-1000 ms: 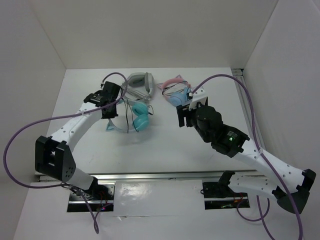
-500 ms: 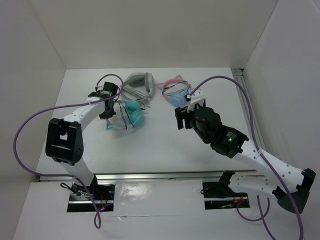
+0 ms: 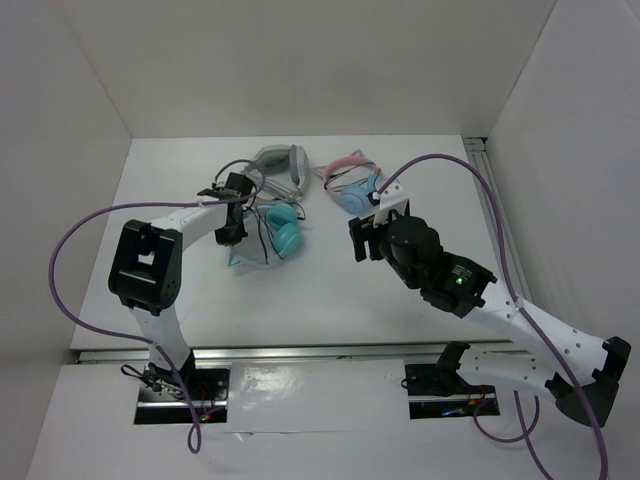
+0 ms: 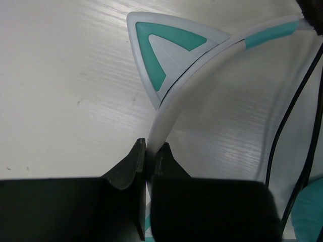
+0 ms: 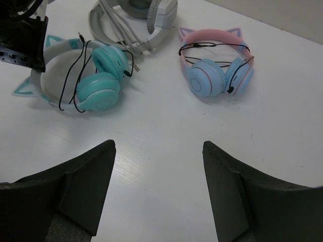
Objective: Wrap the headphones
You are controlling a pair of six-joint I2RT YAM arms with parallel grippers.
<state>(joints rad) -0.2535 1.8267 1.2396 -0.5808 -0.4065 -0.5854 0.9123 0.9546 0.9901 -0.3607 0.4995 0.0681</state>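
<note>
1. Toward the upper middle of the top view, the teal headphones (image 3: 277,232) are lying on the white table (image 3: 330,300). They are sitting just below the grey headphones (image 3: 280,165) and left of the pink-banded headphones (image 3: 352,182).
2. At their left side, the left pincer (image 4: 149,151) is clamping the pale headband (image 4: 169,108). Its two black fingers are pressing together on the thin band with no gap showing.
3. Just above that grip in the left wrist view, a cat ear (image 4: 156,50) with a teal inner triangle is pointing toward the upper left of the frame.
4. Along the right edge of that view, the thin black cable (image 4: 294,101) is running loosely beside the headband.
5. At the upper left of the right wrist view, the cable is draping in loose loops over the headband and the two round ear cups (image 5: 98,92), which are lying close together.
6. Right of centre in the top view, the right pincer (image 5: 157,146) is hovering above bare table with its fingers spread wide. It is gripping nothing and is well apart from all three pairs.
</note>
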